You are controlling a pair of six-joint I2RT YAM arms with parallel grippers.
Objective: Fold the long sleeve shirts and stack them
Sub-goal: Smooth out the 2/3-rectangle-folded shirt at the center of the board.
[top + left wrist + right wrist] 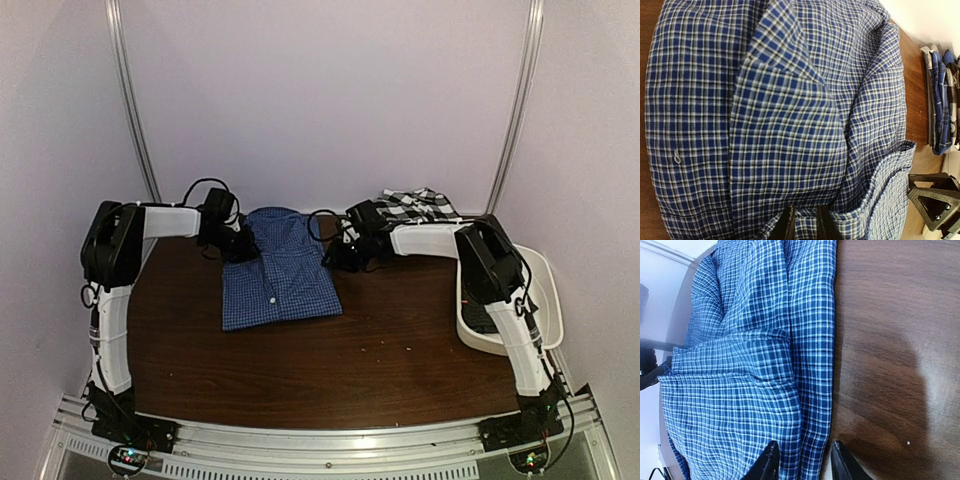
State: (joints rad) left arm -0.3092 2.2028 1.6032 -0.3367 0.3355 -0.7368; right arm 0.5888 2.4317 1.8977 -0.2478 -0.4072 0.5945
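In the top view, the right arm (pixel 430 240) hides the near part of the black-and-white check shirt (pixel 415 203) and much of the white tub (pixel 548 290). Both wrist views crop the blue-and-white check shirt (pixel 790 125) at their edges. The left gripper (pixel 805 229) shows only 2 fingertips at the bottom edge, so whether they pinch cloth is unclear. The right gripper (pixel 805 462) is cropped there too.
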